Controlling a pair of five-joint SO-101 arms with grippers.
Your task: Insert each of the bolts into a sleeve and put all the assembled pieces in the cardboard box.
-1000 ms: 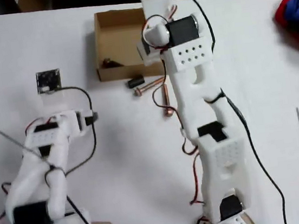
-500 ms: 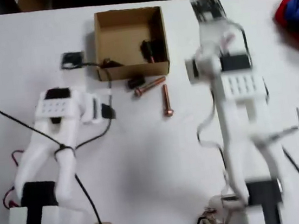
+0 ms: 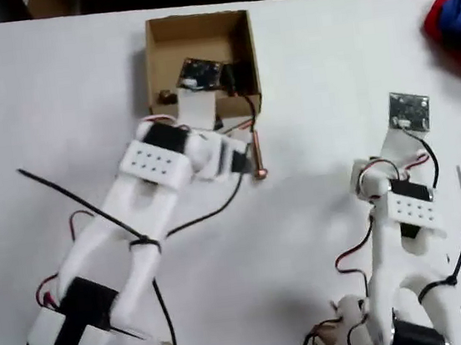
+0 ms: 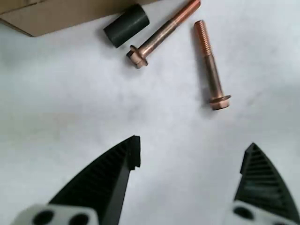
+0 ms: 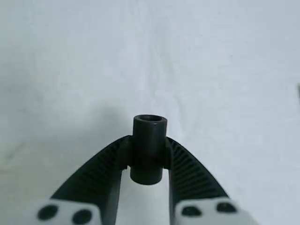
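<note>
Right claw [image 5: 147, 145] pinches 1 sleeve [image 5: 149, 133] end-out, bore exposed for a bolt. Left claw [image 4: 193, 146] hangs spread above the desk [image 4: 84, 98], seemingly sizing up the right bolt [image 4: 212, 65]; left bolt [image 4: 164, 29] and 2nd sleeve [image 4: 126, 26] lie just near of the box [image 4: 51, 14].

The right gripper [image 5: 146, 157] clamps a black sleeve [image 5: 149, 147] upright between its fingertips, above the white table [image 5: 211, 70].
</note>
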